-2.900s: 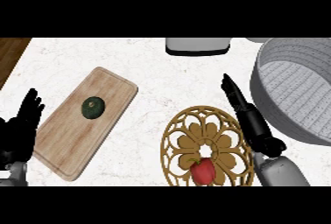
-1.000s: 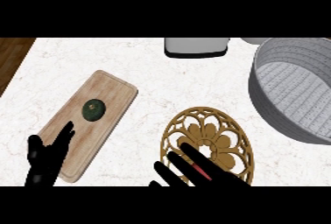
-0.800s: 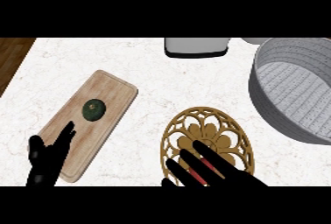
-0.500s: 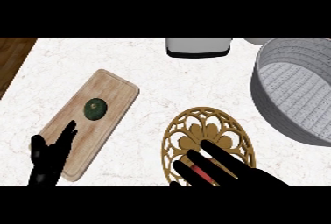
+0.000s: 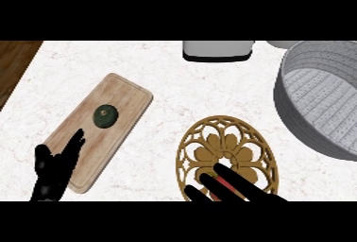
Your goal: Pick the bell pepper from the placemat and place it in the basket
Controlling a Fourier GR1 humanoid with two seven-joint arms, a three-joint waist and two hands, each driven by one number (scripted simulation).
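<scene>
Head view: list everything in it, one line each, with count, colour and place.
counter: one, white marbled, under everything
cutting board: one, pale wood, left
round fruit: one, dark green, on the cutting board
placemat: one, tan openwork, round, lower centre
bell pepper: one, red, on the placemat, mostly hidden under the right hand
basket: one, grey, right edge
container: one, white with black base, top centre, cut off
left hand: one, black, open, resting lower left
right hand: one, black, fingers straight over the bell pepper
</scene>
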